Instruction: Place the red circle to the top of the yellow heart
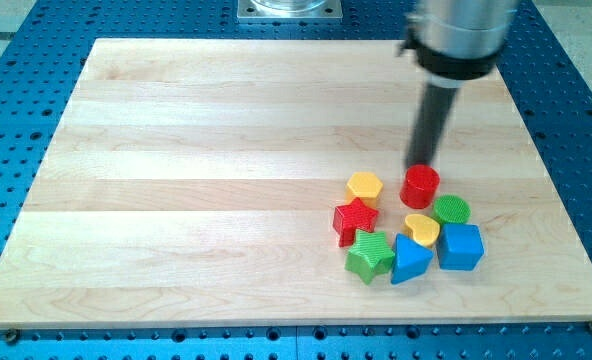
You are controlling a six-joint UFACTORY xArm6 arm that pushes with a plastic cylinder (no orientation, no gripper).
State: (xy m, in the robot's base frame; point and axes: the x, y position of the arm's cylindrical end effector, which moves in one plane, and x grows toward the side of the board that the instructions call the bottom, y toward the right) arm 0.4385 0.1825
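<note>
Standing just behind the red circle [420, 186], on its far side, my tip [420, 164] seems to touch the block or nearly so; I cannot tell which. The arm has no fingers, only this straight rod, so nothing is spread or pinched. The red circle lies on the wooden desk [226, 150], a little far from the yellow heart [422, 229] and almost straight above it in the view, so I judge the task is close to done. Around them sit a yellow hexagon [364, 186], red star [355, 220], green star [370, 257], green circle [452, 210], blue cube [461, 246] and another blue block [409, 260].
</note>
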